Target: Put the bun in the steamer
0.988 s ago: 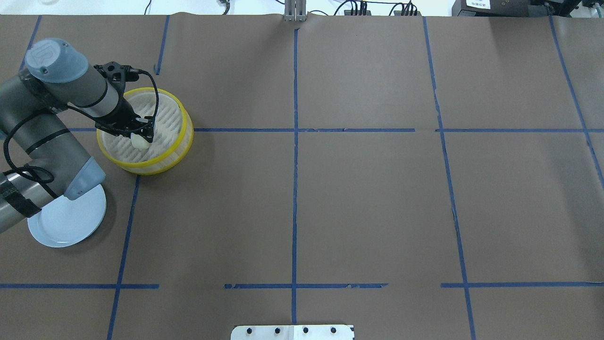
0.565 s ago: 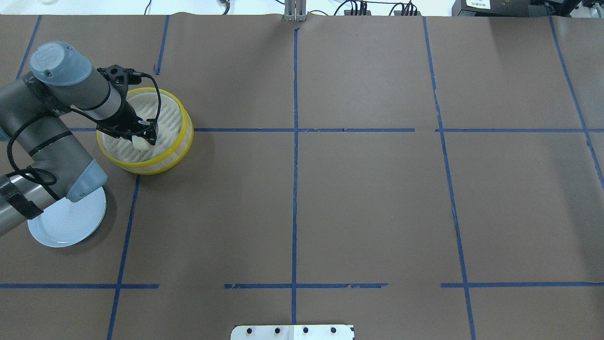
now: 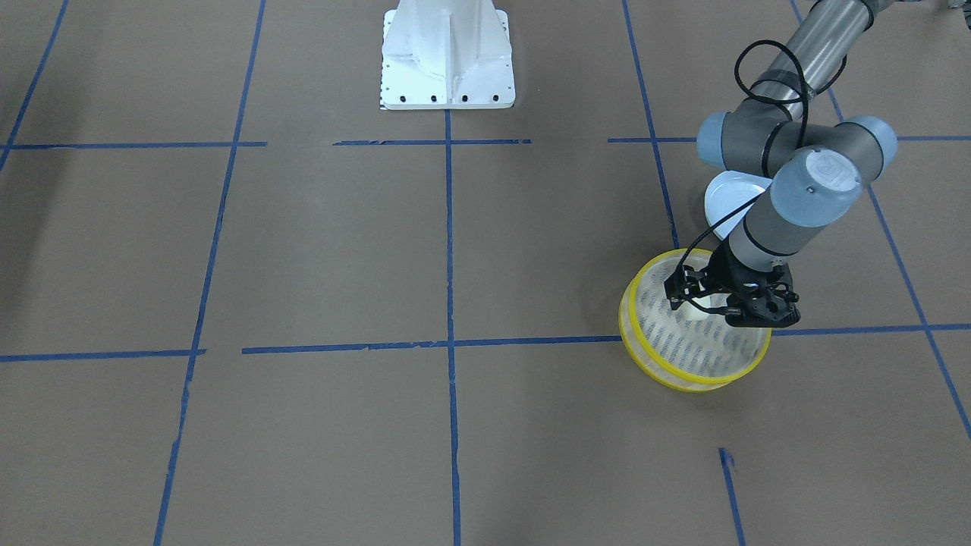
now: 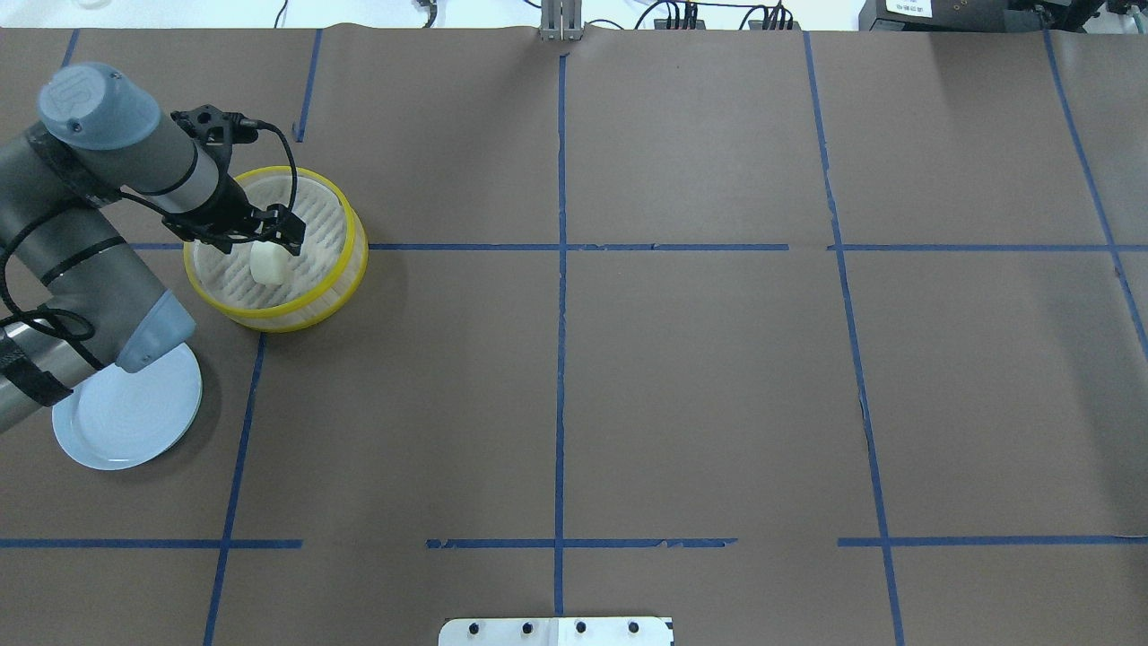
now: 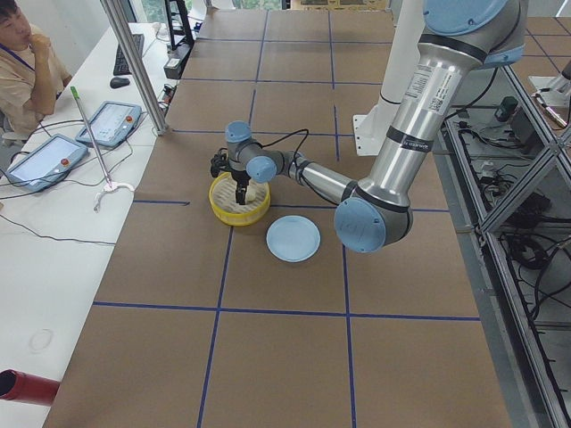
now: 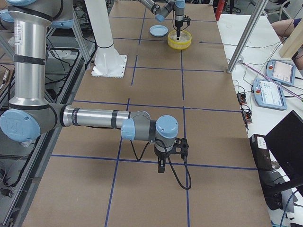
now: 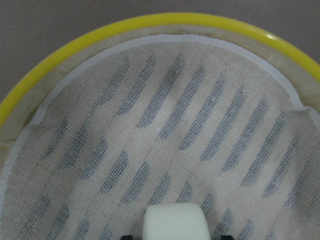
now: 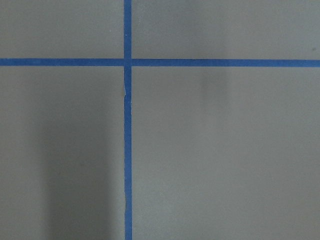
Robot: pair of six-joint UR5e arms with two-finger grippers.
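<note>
While the left end effector point(image 4: 274, 239) hangs over the steamer point(image 4: 287, 321), the bun point(image 4: 267, 266) is seen lying on the slatted floor inside, and the placing is judged as good as done. The steamer is set near the left end of the worktop point(image 4: 682, 377), in the half toward the far edge. A pale blue plate point(image 4: 134, 422) is found just beside it, closer to the robot's edge.

In the left wrist view the fingers are shown spread. A dark tip is caught on either side of the bun, with a sliver of floor between each tip and the block, so nothing is being pinched. The bun is thus found straight beneath the end effector, centred between the tips. Its long axis cannot be fixed with confidence. In the overhead view it looks slightly longer from near edge to far edge, with the fingers set across its shorter width.

A plain upward lift is what the coming move is judged to call for. With any sideways drift, the block could be nudged by a tip.

The right end effector point(image 6: 162, 166) is seen only from the side, over a crossing of blue tape point(image 8: 127, 125) toward the worktop's right end, well apart from the steamer. Whether it is spread or pressed together cannot be told.
</note>
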